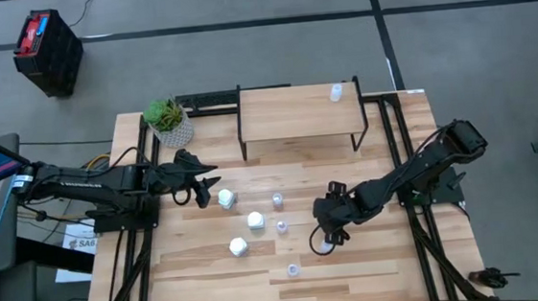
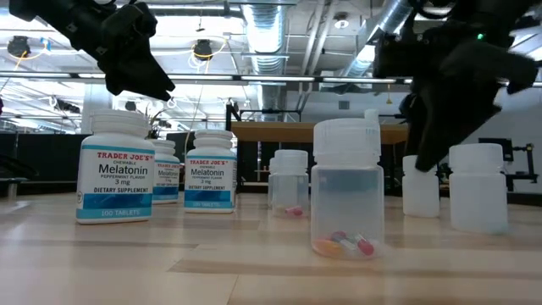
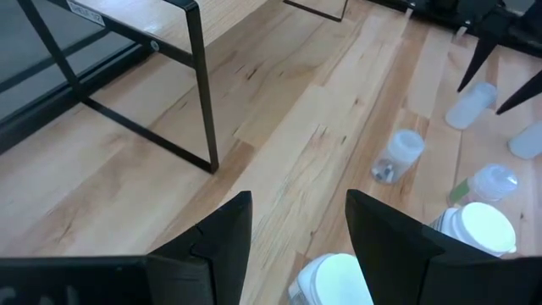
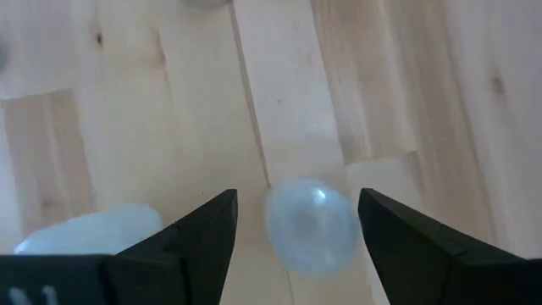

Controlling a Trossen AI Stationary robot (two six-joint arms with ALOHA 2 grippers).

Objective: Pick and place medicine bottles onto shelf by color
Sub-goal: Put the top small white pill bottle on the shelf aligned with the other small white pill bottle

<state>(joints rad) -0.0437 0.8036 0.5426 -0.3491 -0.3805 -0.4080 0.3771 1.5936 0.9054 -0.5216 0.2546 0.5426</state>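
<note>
Small translucent bottle (image 4: pixel 311 224) is standing on the desk (image 1: pixel 374 258), sitting between the spread fingers of the right tool (image 1: pixel 330 234). Left tool (image 1: pixel 206 186), fingers apart, is hovering beside a white bottle (image 1: pixel 226 199), near the shelf (image 1: pixel 295 112).

High view straight down on whole table (image 1: pixel 355 269); low view level, close to bottles (image 2: pixel 347 191); wrists look down past fingers.

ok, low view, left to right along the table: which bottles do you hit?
Large labelled melatonin bottle → second labelled melatonin bottle, partly hidden behind it → third labelled melatonin bottle → small clear bottle farther back → big near clear bottle with pills → translucent bottle → translucent bottle at far right.
</note>
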